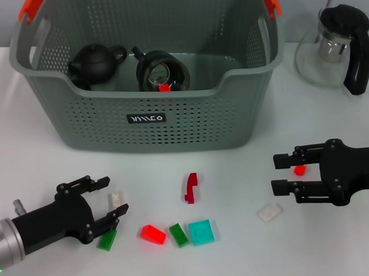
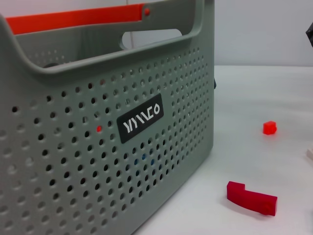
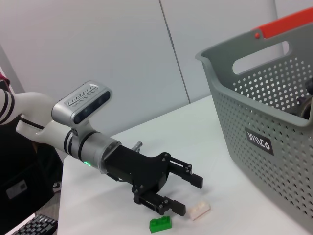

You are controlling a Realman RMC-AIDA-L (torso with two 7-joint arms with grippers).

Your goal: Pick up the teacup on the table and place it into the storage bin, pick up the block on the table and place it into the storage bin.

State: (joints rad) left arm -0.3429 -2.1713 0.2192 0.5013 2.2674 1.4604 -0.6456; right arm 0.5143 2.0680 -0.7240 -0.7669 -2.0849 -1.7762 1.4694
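The storage bin [image 1: 147, 85] stands at the far middle of the white table [image 1: 234, 172], its long axis running left to right and its black label [image 1: 147, 118] facing the robot. Inside it lie a black teapot [image 1: 97, 62] and a dark glass teacup [image 1: 162, 71]. In front of the bin the table is scattered with blocks: a dark red curved block [image 1: 190, 187] lying roughly front to back, and nearer the robot a red block [image 1: 152, 233], a green block [image 1: 179, 234] and a teal square block [image 1: 201, 232], close together in a row. The left gripper [image 1: 111, 202] sits low at the near left, fingers spread wide, with a white block [image 1: 117, 198] between them and a second green block [image 1: 107, 239] just beside the lower finger. The right gripper [image 1: 283, 174] hovers at the right, fingers also spread wide, high above a small red cube [image 1: 300, 169] on the table, with another white block [image 1: 269, 212] nearby. A glass pitcher [image 1: 342, 44] stands at the far right, well apart from the bin.
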